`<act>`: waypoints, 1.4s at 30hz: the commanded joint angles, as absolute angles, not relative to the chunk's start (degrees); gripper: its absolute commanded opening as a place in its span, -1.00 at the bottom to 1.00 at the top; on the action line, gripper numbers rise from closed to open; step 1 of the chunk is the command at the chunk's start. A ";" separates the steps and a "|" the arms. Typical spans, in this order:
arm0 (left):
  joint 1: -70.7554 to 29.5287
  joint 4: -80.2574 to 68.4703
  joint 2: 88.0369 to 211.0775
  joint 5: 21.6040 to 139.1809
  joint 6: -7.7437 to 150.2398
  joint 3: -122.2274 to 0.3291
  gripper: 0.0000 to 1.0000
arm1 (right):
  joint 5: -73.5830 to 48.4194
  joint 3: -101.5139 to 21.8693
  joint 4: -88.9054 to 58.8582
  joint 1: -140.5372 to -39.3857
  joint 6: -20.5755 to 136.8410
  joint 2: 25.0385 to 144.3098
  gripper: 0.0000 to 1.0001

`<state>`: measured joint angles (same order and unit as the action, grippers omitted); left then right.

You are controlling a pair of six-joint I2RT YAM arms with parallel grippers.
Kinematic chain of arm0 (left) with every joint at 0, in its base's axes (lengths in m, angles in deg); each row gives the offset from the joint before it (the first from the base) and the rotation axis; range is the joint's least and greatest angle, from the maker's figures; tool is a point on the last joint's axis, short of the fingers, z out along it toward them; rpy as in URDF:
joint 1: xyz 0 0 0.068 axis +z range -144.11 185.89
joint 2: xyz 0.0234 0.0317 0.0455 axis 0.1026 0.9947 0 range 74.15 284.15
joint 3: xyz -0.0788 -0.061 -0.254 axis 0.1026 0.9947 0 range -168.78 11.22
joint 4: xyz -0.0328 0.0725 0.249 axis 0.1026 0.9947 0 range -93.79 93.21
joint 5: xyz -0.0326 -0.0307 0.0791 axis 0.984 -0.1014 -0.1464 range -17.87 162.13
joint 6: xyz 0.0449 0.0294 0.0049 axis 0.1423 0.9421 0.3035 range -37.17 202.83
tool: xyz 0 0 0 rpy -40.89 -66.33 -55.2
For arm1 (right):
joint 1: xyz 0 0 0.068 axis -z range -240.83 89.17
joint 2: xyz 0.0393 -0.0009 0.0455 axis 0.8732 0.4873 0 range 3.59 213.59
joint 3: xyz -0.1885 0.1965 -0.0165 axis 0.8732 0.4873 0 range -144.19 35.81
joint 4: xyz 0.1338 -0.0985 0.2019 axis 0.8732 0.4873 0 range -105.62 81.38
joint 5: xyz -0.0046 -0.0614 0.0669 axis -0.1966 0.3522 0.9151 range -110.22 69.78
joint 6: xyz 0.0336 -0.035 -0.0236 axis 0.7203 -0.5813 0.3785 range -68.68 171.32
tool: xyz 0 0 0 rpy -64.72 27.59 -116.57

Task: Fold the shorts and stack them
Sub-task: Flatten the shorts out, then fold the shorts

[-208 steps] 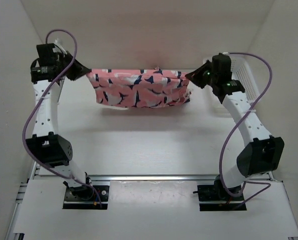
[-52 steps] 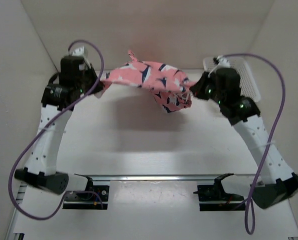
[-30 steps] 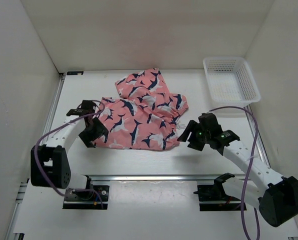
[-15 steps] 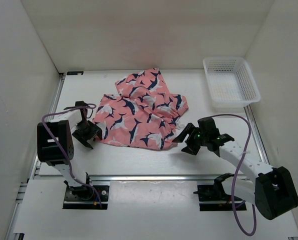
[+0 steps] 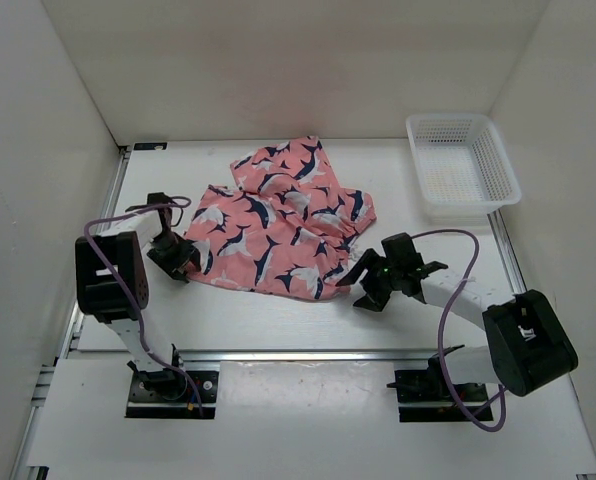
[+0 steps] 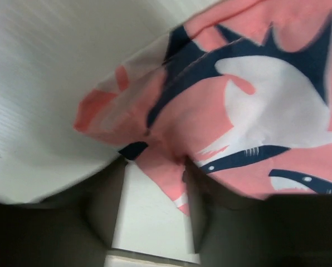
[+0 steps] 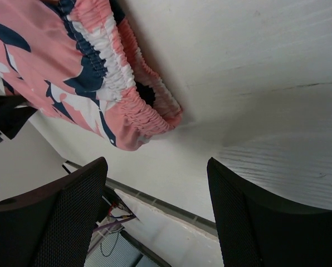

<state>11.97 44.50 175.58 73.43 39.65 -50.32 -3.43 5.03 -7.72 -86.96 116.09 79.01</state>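
Note:
The coral-pink shorts (image 5: 278, 225) with navy-and-white shark shapes lie spread and rumpled on the white table, one leg reaching toward the back. My left gripper (image 5: 181, 262) is low at their left edge. In the left wrist view its jaws (image 6: 154, 167) stand open, and a corner of the shorts (image 6: 255, 100) lies between the fingertips. My right gripper (image 5: 363, 283) is at the near right corner. It is open (image 7: 156, 164) with only table between the fingers. The gathered waistband of the shorts (image 7: 88, 72) lies just ahead of them.
A white mesh basket (image 5: 458, 119) stands at the back right corner, apart from the shorts. White walls close in the left, back and right sides. A metal rail (image 5: 298, 355) runs along the near edge by the arm bases.
The shorts were held stretched in the air, then laid on the table and let go. In the last second both grippers have slid in to the shorts' left edge and near right corner.

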 commanded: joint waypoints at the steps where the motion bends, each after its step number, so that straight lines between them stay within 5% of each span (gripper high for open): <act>1: 13.01 41.74 171.46 73.19 41.77 -50.57 0.26 | -3.52 1.97 -8.51 -88.26 117.24 79.00 0.54; 2: 13.61 41.74 170.31 73.19 41.78 -50.57 0.56 | -4.05 1.97 -8.50 -88.26 117.24 79.00 0.54; 4: 15.11 41.74 167.15 73.19 43.09 -50.04 0.67 | -4.05 1.45 -7.88 -88.26 117.24 79.00 0.54; 12: 18.01 41.74 171.96 69.93 44.33 -51.44 0.67 | -4.58 1.45 -6.66 -88.26 116.71 78.48 0.54; 17: 18.01 41.74 177.68 70.99 44.33 -54.26 0.50 | -4.58 1.45 -5.60 -88.26 116.71 76.55 0.54; 20: 18.01 41.74 179.97 70.99 44.33 -55.84 0.20 | -4.58 2.85 -5.60 -88.26 117.76 75.93 0.54; 24: 18.01 41.74 180.59 70.99 44.33 -56.37 -0.79 | -4.58 5.57 -7.97 -88.26 119.26 75.40 0.54; 34: 18.01 41.74 175.40 72.74 44.95 -54.70 -0.79 | -2.82 3.12 -14.03 -89.39 122.15 83.56 0.52; 41: 18.01 41.74 173.56 74.50 45.47 -53.64 -0.79 | -9.40 -2.50 -15.27 -92.56 123.39 92.18 0.23; 42: 18.01 41.74 172.86 74.50 46.00 -53.64 -0.79 | -10.46 -3.29 -15.27 -92.56 123.39 92.88 0.05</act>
